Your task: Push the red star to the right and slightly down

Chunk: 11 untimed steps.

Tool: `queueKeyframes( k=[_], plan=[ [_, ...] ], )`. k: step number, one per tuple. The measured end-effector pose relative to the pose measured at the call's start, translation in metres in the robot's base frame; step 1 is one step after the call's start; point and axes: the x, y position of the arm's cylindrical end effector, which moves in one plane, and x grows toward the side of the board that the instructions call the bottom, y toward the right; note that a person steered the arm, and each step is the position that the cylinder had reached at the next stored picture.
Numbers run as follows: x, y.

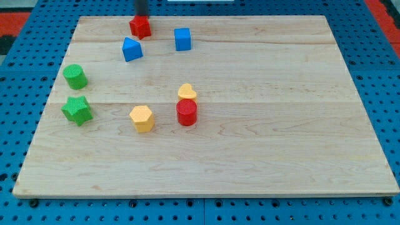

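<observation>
**Rod tip at the far side of the red star**

The tip [141, 17] of the dark rod comes into the view from the top edge and stands at the far edge of the board, just behind the red star [140, 27]. The tip seems to touch the far side of the star, but a small gap cannot be excluded. The rod is the right gripper, but it grasps nothing; it only stands against the block.

The red star lies at the far left part of the wooden board [281, 125], very close to its far edge. Near it, a little to the left and closer to the viewer, lies a blue block [132, 49] with a wedge-like shape. To the right of the star, a blue cube [182, 39] stands apart from both.

Further out, near the middle of the board, a yellow heart [187, 92] lies just behind a red cylinder [186, 112]; the two are touching or almost touching. To the left of the cylinder stands a yellow hexagon block [142, 118], apart from it.

At the left edge of the board are two green blocks: a green cylinder [75, 76] farther away and a green star [77, 110] nearer, close to each other but not touching. Around the board is a blue perforated table [381, 75].
</observation>
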Motion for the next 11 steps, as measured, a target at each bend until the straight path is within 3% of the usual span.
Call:
queueKeyframes(
  k=[3,6,8,9,11],
  plan=[
    [0.032,-0.043],
    [0.024,0.169],
    [0.002,0.183],
    [0.016,0.237],
    [0.058,0.229]
  ],
)
